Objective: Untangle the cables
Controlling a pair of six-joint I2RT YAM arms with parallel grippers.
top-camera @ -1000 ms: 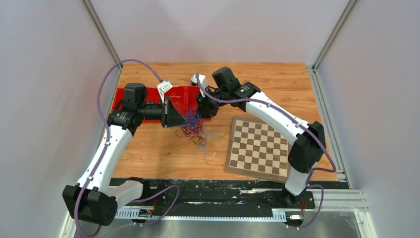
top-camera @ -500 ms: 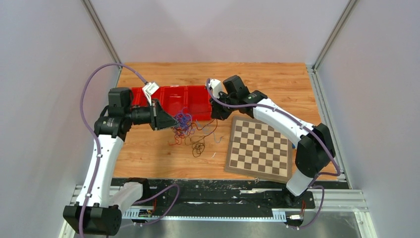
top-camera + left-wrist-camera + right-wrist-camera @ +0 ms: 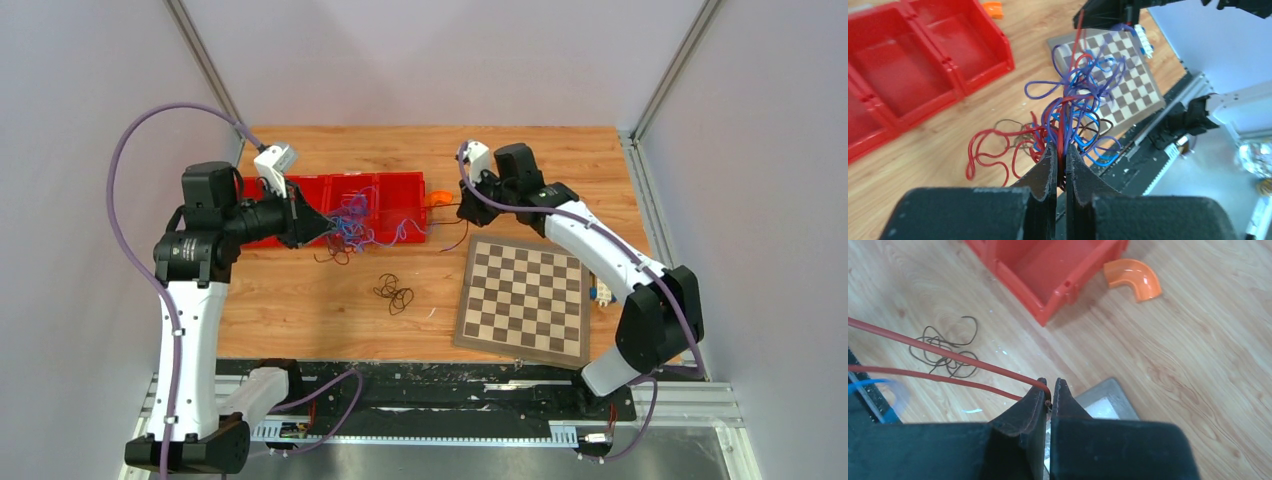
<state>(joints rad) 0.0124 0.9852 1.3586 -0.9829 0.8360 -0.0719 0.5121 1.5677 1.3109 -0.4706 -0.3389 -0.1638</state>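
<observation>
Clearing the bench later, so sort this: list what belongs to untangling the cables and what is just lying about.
Job: tangled bundle of thin blue, purple and red wires in the left gripper; thin red wire pinched by the right gripper; loose dark brown wire curls on the table.
Lying about: red plastic compartment bin; wooden chessboard; orange plastic elbow piece.

No legible text, label, brand or number anywhere.
</observation>
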